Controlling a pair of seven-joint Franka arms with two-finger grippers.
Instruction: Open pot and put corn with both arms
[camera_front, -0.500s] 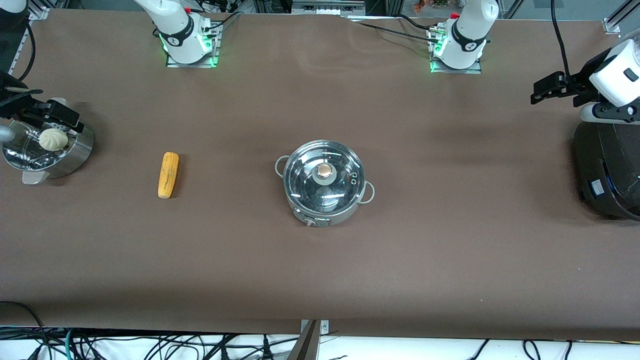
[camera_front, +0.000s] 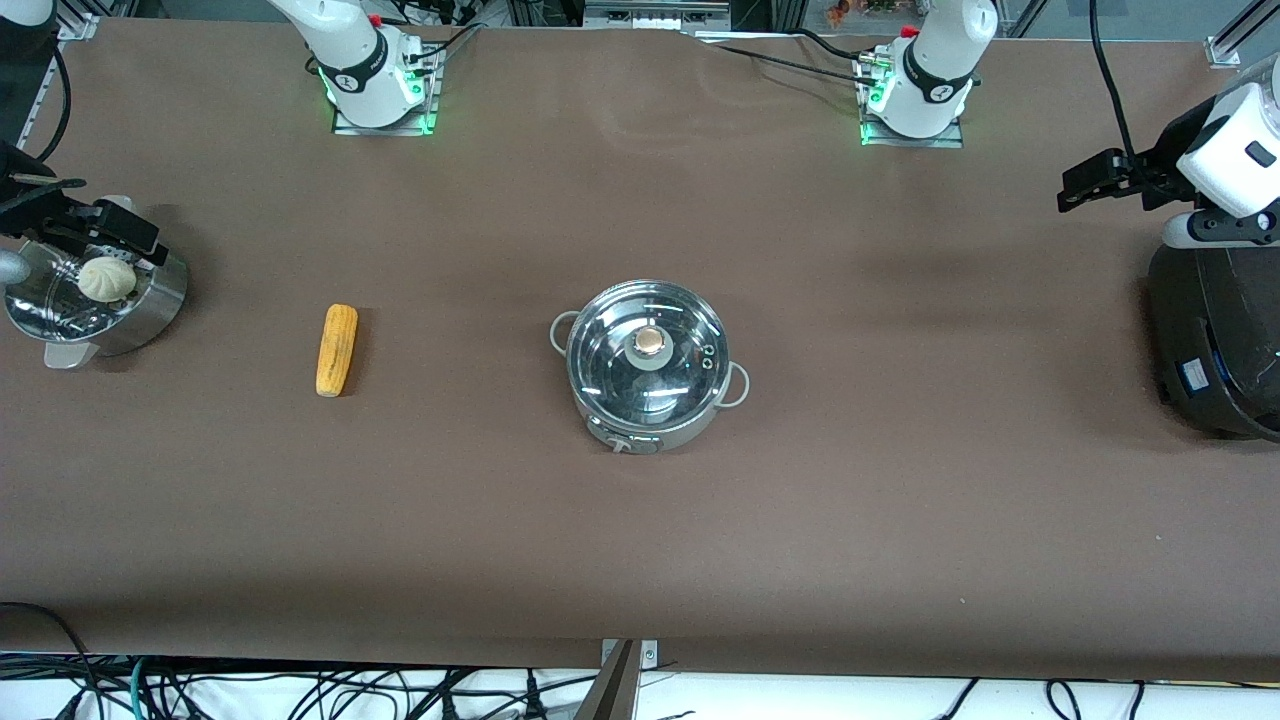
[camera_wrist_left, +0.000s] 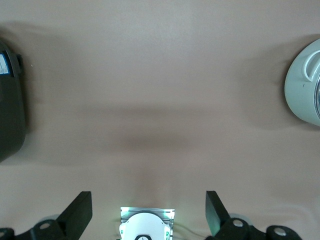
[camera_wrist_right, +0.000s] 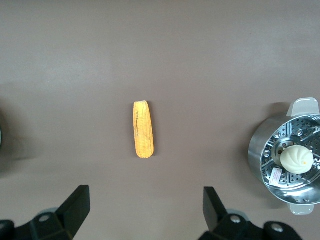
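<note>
The steel pot (camera_front: 648, 365) stands mid-table with its glass lid and copper-topped knob (camera_front: 650, 342) on it. The corn (camera_front: 337, 349) lies on the table between the pot and the right arm's end; it also shows in the right wrist view (camera_wrist_right: 143, 129). My right gripper (camera_front: 125, 232) hangs open and empty high over the right arm's end of the table, its jaws wide apart in the right wrist view (camera_wrist_right: 145, 207). My left gripper (camera_front: 1090, 180) hangs open and empty high over the left arm's end (camera_wrist_left: 147, 215). The pot's edge shows in the left wrist view (camera_wrist_left: 302, 85).
A perforated steel steamer basket (camera_front: 150, 305) holding a white bun (camera_front: 107, 278) stands at the right arm's end. A big black cooker (camera_front: 1215, 340) stands at the left arm's end. Brown table surface lies all round the pot and corn.
Both hands have stayed in place. The pot, lid and corn have not moved.
</note>
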